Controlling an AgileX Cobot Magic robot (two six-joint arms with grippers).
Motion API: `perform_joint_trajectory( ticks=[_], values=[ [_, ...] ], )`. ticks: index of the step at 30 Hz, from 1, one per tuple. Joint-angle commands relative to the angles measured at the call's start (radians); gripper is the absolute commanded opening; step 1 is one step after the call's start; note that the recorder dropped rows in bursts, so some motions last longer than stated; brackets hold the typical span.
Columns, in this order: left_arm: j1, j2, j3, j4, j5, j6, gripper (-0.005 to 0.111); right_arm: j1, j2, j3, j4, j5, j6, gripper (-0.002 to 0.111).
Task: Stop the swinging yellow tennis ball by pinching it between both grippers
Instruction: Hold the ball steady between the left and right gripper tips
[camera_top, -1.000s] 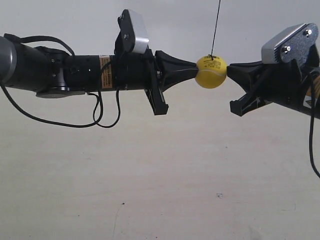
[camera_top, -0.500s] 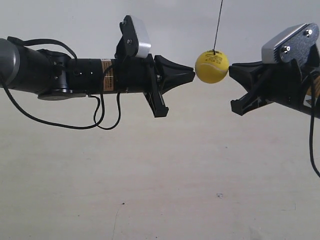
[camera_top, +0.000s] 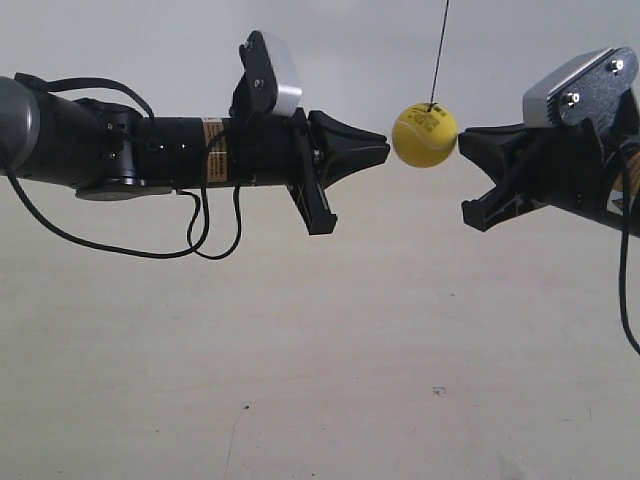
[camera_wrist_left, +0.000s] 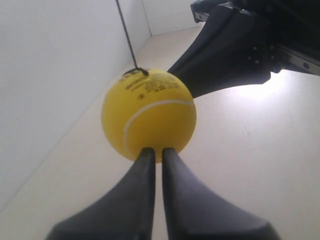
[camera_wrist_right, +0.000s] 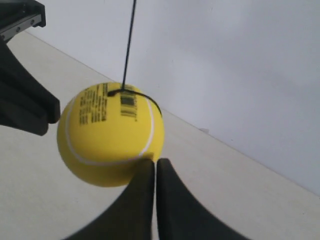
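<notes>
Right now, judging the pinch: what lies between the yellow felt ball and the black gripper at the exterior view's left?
Nothing: the exterior view shows a bare gap between black gripper and yellow ball.

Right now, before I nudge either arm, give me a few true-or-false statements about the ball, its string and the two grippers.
1. The ball hangs from a thin dark string. True.
2. The ball is pinched between both grippers. False: in the exterior view a gap shows between it and the gripper at the exterior view's left.
3. The left gripper and the right gripper are both shut. True.
4. The ball lies on the ground. False: it hangs in the air at the height of the grippers.
</notes>
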Motion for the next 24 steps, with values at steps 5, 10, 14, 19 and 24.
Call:
perform_joint_trajectory(
  ticks=[5, 10, 14, 19, 24],
  values=[
    [-0.003, -0.007, -0.005, -0.012, -0.002, 0.004, 0.005, 0.001, -0.001, -0.003, 0.005, -0.007, 0.002, 0.000],
    [-0.003, -0.007, -0.007, -0.017, -0.006, 0.004, 0.005, 0.001, -0.001, -0.003, 0.001, -0.014, 0.010, 0.000],
    [-0.003, -0.007, -0.017, -0.019, -0.006, -0.002, 0.005, 0.001, -0.001, -0.003, -0.004, -0.014, 0.010, 0.000],
    [-0.003, -0.007, -0.017, -0.024, -0.021, -0.002, 0.005, 0.001, -0.001, -0.003, -0.018, -0.014, 0.012, 0.000],
    [-0.003, -0.007, -0.017, -0.024, -0.021, -0.002, 0.005, 0.001, -0.001, -0.003, -0.018, -0.026, 0.019, 0.000]
  ],
)
